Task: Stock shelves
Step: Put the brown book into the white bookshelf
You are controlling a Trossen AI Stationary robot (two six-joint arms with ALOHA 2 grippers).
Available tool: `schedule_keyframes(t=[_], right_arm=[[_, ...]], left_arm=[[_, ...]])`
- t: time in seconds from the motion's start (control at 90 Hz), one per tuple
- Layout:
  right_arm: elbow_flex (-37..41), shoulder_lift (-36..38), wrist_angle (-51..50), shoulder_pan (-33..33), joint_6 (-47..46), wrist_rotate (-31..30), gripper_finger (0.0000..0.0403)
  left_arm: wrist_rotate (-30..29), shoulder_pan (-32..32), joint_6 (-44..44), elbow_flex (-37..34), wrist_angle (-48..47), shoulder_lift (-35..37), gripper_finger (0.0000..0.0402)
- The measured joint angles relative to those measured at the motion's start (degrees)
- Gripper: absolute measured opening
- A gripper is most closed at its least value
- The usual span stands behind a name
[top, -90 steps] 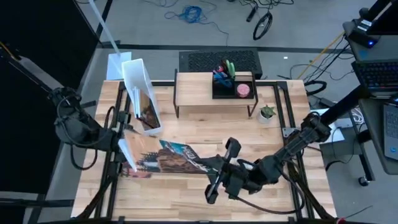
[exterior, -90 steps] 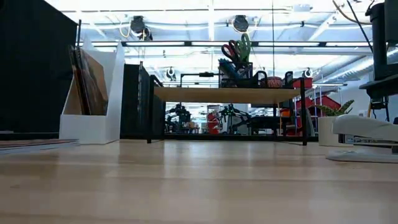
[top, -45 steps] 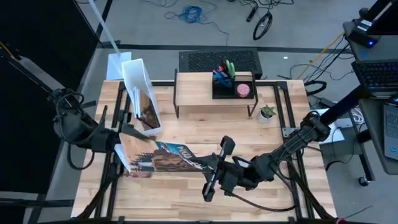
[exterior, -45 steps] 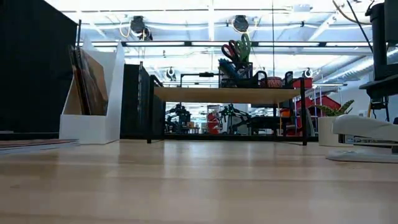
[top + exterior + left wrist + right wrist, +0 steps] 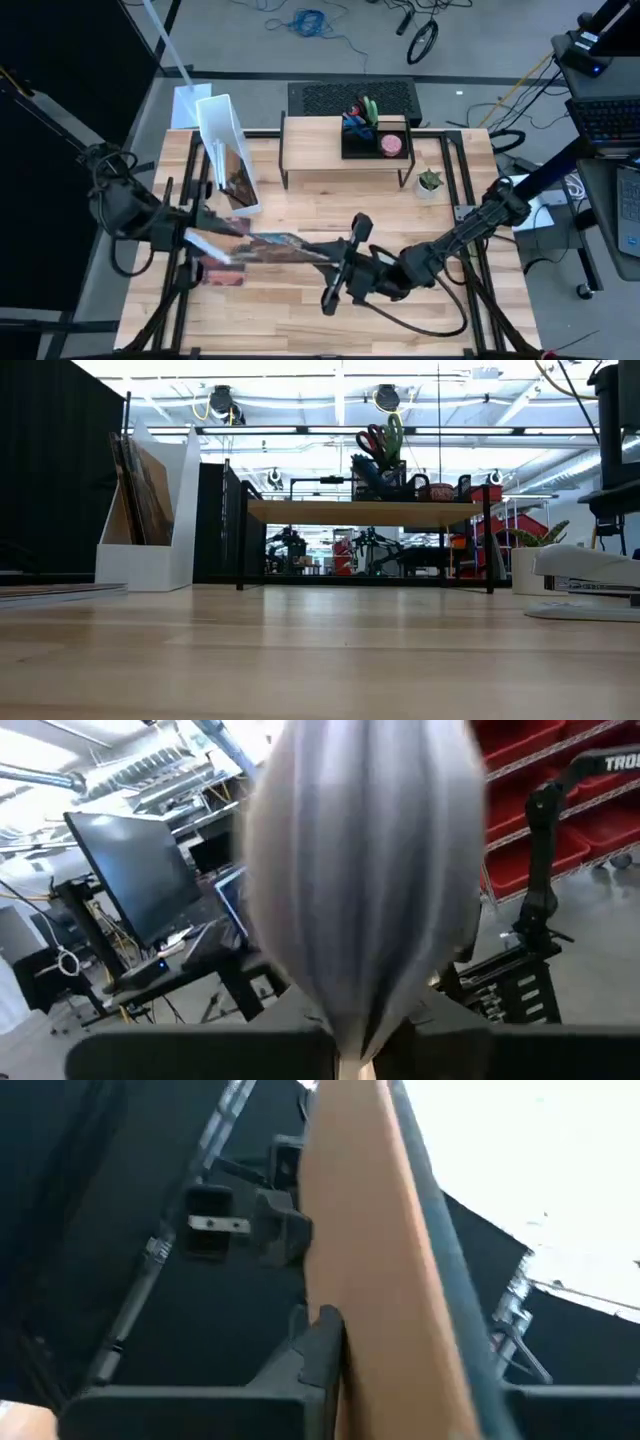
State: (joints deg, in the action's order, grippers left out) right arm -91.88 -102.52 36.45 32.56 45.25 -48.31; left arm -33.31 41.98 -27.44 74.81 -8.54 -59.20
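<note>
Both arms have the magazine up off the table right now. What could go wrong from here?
1. The magazine hangs between the left end effector and the right end effector. If they move out of step, it may bend, tear or slip free.
2. The white file box stands close behind the left end effector and could be knocked.
3. The shelves already carry a black organizer, so landing room is limited.

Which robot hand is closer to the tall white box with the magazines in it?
The left. The left gripper is just in front of the white box, near its front end. The right gripper is out in the middle of the table, farther off. Both grip the same magazine.
</note>
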Motion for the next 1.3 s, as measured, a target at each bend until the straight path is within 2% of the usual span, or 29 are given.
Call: schedule_keyframes(t=[0.211,0.411,0.489,0.6,0.678,0.878,0.944,1.3], right_arm=[[0.0,-0.02,-0.27,2.15,6.58,-17.13,0.0099],[0.0,-0.02,-0.14,5.41,10.37,-28.43,0.0155],[0.0,0.0,-1.36,6.12,8.71,-30.09,0.017],[0.0,0.0,-6.67,5.9,1.77,-28.74,0.0183],[0.0,0.0,-12.81,4.7,-6.91,-25.27,0.0185],[0.0,-0.04,-28.89,0.36,-31.97,-4.98,0.0185],[0.0,-0.53,-31.18,-1.36,-37.67,-0.64,0.0185],[0.0,-4.81,-31.34,-6.16,-40.65,2.44,0.018]], left_arm=[[-5.28,0.02,3.86,0.0,-6.93,0.81,0.0004],[-6.2,0.02,14.32,0.02,-19.65,2.73,0.0002],[-6.16,0.0,18.13,0.02,-24.27,2.71,0.0002],[-5.14,0.0,22.76,0.02,-30.15,2.02,0.0001],[-4.69,0.0,24.85,0.02,-33.49,0.66,0.0001],[-4.73,0.0,27.96,0.02,-37.14,-1.57,0.0],[-4.68,0.0,28.59,0.02,-37.96,-1.82,0.0],[-2.98,-0.02,28.63,0.02,-38.81,-1.93,0.0]])
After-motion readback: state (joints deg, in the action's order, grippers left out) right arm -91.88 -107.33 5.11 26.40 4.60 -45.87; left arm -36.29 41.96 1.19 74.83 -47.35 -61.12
